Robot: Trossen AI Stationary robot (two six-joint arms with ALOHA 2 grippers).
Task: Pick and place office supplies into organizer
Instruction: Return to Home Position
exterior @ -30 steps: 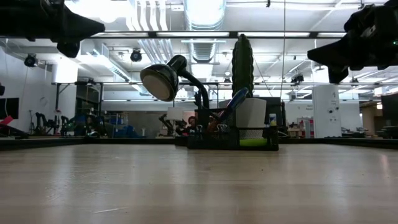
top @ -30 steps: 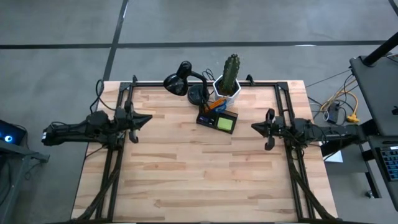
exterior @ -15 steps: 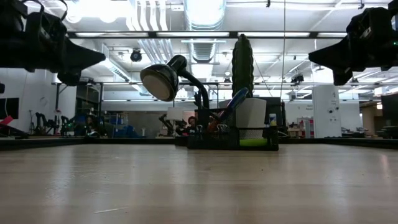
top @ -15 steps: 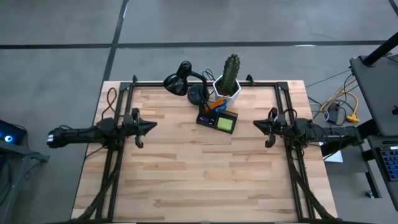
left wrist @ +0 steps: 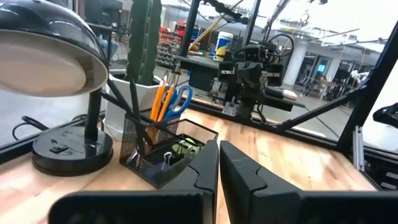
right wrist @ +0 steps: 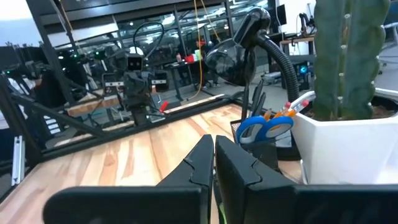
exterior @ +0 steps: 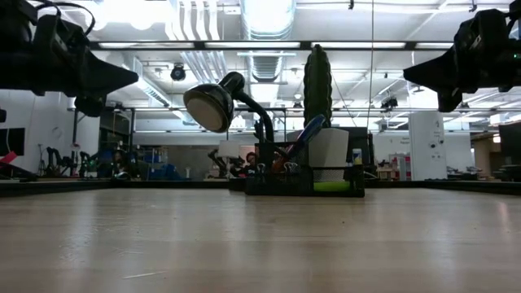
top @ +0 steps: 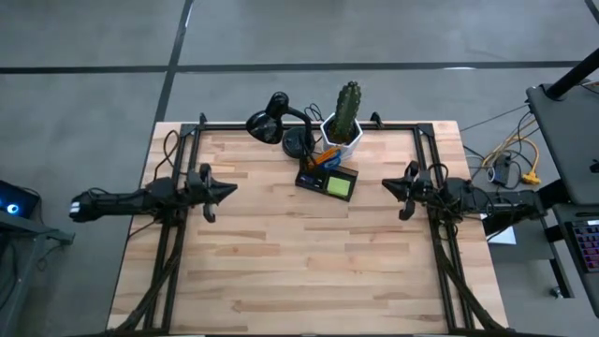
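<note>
The dark mesh organizer [top: 310, 180] stands at the table's far middle, in front of the cactus pot. It holds orange pencils [left wrist: 159, 102], blue-handled scissors [left wrist: 181, 99] and the lime-green sticky-note pad [top: 341, 184]. In the right wrist view the scissors [right wrist: 266, 127] stick up from the organizer [right wrist: 261, 154]. My left gripper [top: 225, 189] hovers shut above the table, to the left of the organizer, its fingers [left wrist: 205, 171] pointing at it. My right gripper [top: 387, 187] hovers shut to the organizer's right, also pointing at it. A small blue thing and dark bits show in the organizer's left part.
A black desk lamp [top: 272, 122] and a white hexagonal pot with a tall cactus [top: 345, 114] stand just behind the organizer at the far edge. Black frame rails [top: 173, 253] run along the table's left and right sides. Bare wood [top: 299, 262] fills the near half.
My left gripper moved down, then held still. It stayed shut. The organizer and its contents have not moved.
</note>
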